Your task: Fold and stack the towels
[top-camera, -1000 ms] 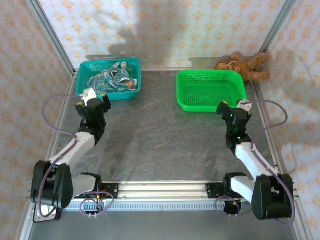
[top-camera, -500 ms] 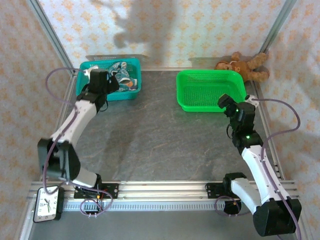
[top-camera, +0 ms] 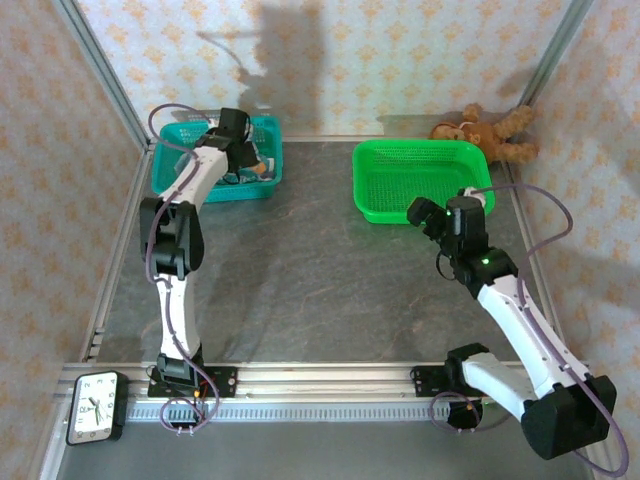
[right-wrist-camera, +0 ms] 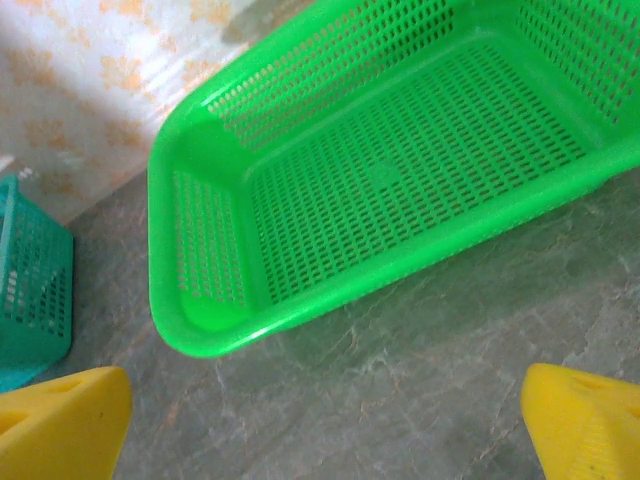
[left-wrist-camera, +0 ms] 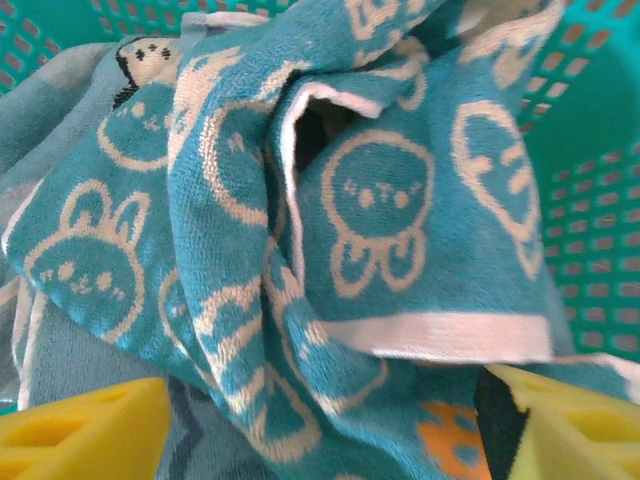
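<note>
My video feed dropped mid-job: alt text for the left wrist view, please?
Crumpled teal towels with cream bunny prints lie heaped in a teal basket, close under the camera. The left gripper is open, its yellow fingers at the bottom corners, no cloth pinched between them.

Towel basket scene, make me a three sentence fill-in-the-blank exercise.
The towels lie bunched in the teal basket, in the far ____ corner of the table.
The teddy bear lies just behind the green basket, in the far ____ corner.
The fingers of the left gripper, over the towels, are coloured ____.
Missing words: left, right, yellow.
</note>
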